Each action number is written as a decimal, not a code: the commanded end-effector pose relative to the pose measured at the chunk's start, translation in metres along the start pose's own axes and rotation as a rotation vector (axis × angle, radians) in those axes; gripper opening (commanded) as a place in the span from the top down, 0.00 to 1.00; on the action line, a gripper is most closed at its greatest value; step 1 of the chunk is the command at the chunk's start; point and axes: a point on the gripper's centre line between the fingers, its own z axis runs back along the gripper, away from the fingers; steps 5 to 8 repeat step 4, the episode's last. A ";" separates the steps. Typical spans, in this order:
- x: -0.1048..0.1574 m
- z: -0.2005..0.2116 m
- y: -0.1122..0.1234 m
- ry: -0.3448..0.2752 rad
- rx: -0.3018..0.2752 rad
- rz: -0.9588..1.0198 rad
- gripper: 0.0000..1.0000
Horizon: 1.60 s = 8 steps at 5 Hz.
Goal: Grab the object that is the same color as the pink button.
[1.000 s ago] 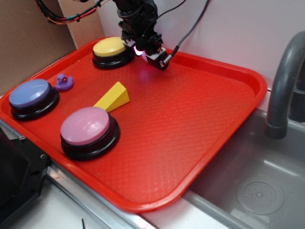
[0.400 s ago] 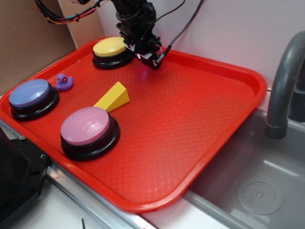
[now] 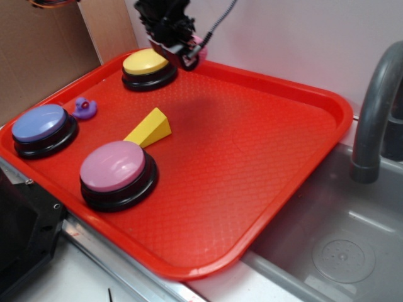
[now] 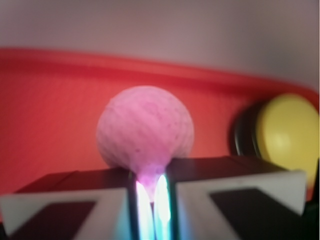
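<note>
A small pink ball [image 4: 145, 131] with a bumpy surface fills the middle of the wrist view, its lower part pinched between the two jaws of my gripper [image 4: 149, 192]. From outside, my gripper [image 3: 191, 55] hangs above the tray's far edge beside the yellow button, shut on the pink ball [image 3: 200, 48], of which only a sliver shows. The pink button [image 3: 115, 167], a big pink dome on a black base, sits at the tray's near left, far from the gripper.
The red tray [image 3: 264, 163] also holds a yellow button [image 3: 146, 65], a blue-purple button [image 3: 41, 126], a tiny purple duck [image 3: 84, 108] and a yellow wedge [image 3: 150, 128]. A grey sink [image 3: 340, 251] and faucet [image 3: 374, 107] lie to the right.
The gripper has risen and drifted left toward the tray's far edge, carrying the pink ball off the tray floor. Everything else on the tray has stayed put.
</note>
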 end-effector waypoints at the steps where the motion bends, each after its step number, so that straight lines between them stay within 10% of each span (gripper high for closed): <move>1: 0.009 0.057 -0.003 0.248 -0.161 0.068 1.00; 8: 0.015 0.067 -0.008 0.244 -0.065 0.050 1.00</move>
